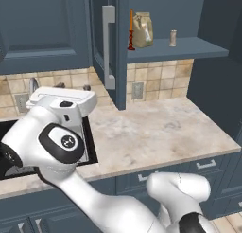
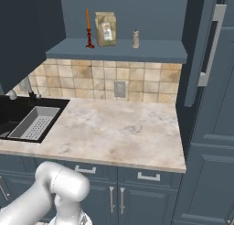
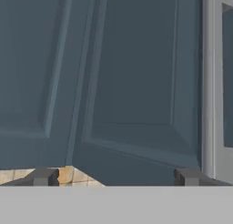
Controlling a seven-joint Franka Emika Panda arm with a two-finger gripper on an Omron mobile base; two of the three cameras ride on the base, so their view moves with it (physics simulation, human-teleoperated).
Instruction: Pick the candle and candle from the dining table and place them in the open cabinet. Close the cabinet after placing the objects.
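Observation:
Both candles stand on the blue shelf (image 1: 179, 48) of the open cabinet. The slender dark red candle (image 1: 131, 34) (image 2: 88, 29) is at the shelf's left end. The stubby grey-beige candle (image 1: 173, 38) (image 2: 135, 39) is further right. My gripper (image 3: 114, 177) is open and holds nothing. It faces the panelled outer side of the cabinet's left door (image 3: 132, 77), close up, with the door's silver bar handle (image 3: 209, 82) at the right. That door (image 1: 113, 47) stands swung out over the counter, and my white hand (image 1: 64, 100) is to its left, above the sink. The dining table is out of view.
A brown paper bag (image 1: 142, 30) (image 2: 105, 29) stands between the candles. The right door (image 2: 205, 50) hangs open with its handle (image 2: 212, 45). Below lie a marble-look counter (image 2: 119, 128), a black sink (image 2: 18, 116) with a grey rack (image 2: 35, 122), and a tiled backsplash.

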